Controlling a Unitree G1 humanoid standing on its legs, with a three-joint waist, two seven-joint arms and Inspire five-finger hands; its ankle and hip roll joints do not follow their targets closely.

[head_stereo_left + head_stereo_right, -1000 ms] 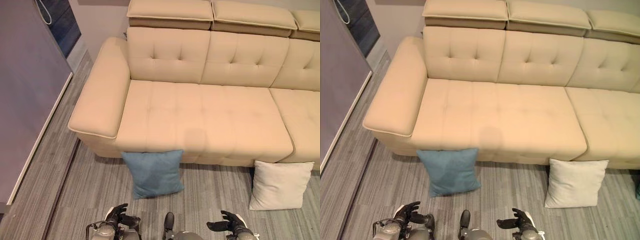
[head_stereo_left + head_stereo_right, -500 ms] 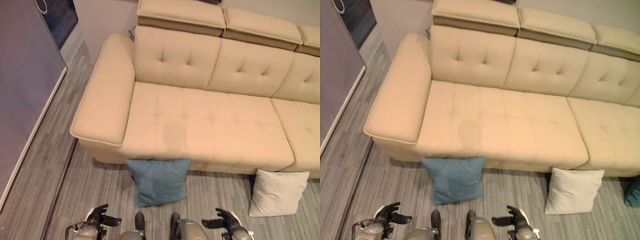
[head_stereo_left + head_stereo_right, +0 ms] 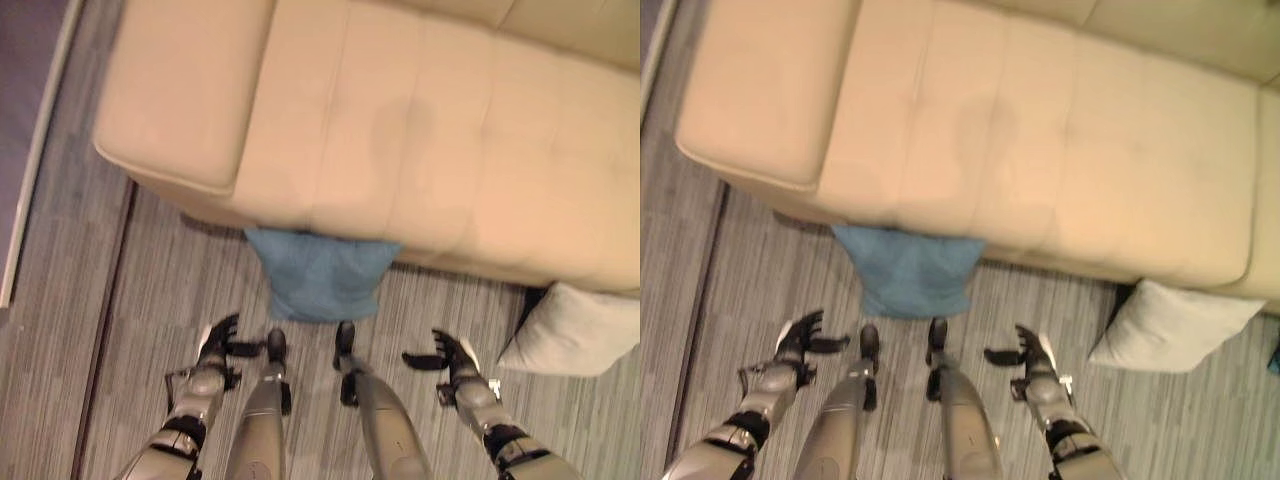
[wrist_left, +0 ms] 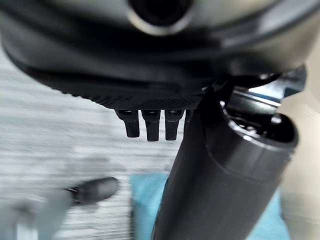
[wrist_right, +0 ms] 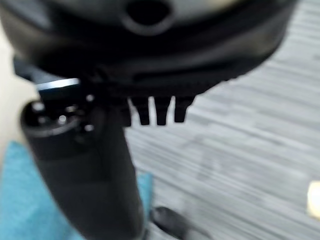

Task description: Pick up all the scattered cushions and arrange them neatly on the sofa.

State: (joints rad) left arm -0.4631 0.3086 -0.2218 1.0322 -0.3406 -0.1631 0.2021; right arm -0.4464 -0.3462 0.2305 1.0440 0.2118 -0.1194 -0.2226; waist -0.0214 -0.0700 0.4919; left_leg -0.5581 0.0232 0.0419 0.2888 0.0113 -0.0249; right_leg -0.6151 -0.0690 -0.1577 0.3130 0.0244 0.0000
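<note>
A blue cushion (image 3: pixel 322 276) leans on the floor against the front of the beige sofa (image 3: pixel 420 130), straight ahead between my two hands. A white cushion (image 3: pixel 572 330) lies on the floor at the right, also against the sofa's front. My left hand (image 3: pixel 218 341) hangs low at the left with fingers spread, short of the blue cushion and holding nothing. My right hand (image 3: pixel 447 355) is at the right, open and empty, between the two cushions. In the left wrist view the blue cushion (image 4: pixel 145 200) shows past the thumb (image 4: pixel 220 180); it also shows in the right wrist view (image 5: pixel 25 200).
Grey striped floor (image 3: pixel 130 290) runs in front of the sofa. The sofa's wide armrest (image 3: pixel 180 90) stands at the left, with a pale wall skirting (image 3: pixel 30 180) beyond it. A dark teal thing (image 3: pixel 1275 355) peeks in at the far right edge.
The camera has tipped down and come closer, so most of the sofa's back has left the picture and the seat fills the top. Both arms reach further forward; the cushions have not moved.
</note>
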